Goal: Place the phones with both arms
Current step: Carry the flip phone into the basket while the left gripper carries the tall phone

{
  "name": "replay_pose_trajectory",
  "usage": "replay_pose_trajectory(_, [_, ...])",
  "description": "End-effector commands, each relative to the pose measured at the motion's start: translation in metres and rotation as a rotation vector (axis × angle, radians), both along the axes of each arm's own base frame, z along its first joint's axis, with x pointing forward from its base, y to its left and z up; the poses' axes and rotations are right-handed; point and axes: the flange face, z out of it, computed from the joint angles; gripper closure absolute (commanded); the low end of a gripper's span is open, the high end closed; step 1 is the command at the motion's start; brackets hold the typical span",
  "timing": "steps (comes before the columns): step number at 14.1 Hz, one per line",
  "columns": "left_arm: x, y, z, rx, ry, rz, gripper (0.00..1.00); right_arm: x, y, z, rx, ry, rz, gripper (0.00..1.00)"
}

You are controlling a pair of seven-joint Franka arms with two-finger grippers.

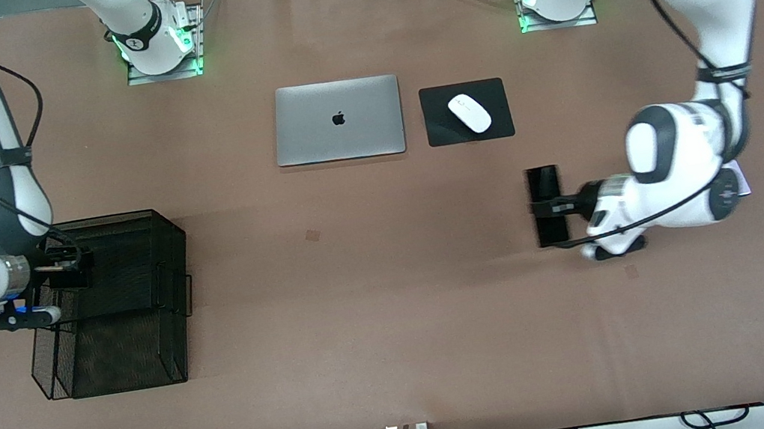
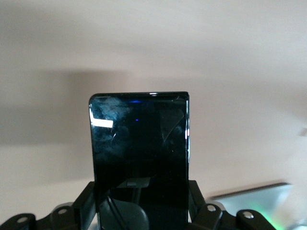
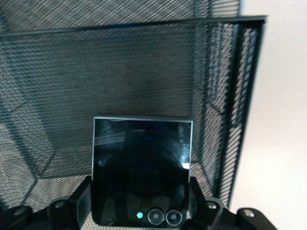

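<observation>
Your left gripper (image 1: 553,205) was clamped on the longer black phone (image 1: 547,205) above the table (image 1: 395,303) (near the mouse pad (image 1: 466,112)), right gripper (image 1: 73,266) was clamped on the squarish black phone (image 3: 142,167) over the mesh tray (image 1: 127,283).

Only one legible mark is present: a black Apple logo, centred on the closed lid of the silver laptop (image 1: 338,120), which lies on the surface just beside the black mouse pad (image 1: 466,112), on the side toward the right arm's end. No readable text, numbers or labels appear on any other item in the three views.
</observation>
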Motion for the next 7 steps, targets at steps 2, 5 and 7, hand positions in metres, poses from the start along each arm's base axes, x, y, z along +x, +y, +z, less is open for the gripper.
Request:
replay_pose_trajectory(2, [-0.004, -0.100, 0.023, -0.002, -0.043, 0.096, 0.53, 0.004, -0.016, -0.017, 0.020, -0.035, 0.044, 0.70])
replay_pose_trajectory(5, [-0.004, -0.179, 0.031, 0.024, -0.067, 0.193, 0.55, 0.008, -0.016, -0.018, 0.020, -0.052, 0.051, 0.37])
replay_pose_trajectory(7, [0.000, -0.202, 0.034, 0.020, -0.082, 0.206, 0.55, 0.010, -0.016, -0.011, 0.019, -0.064, 0.052, 0.00])
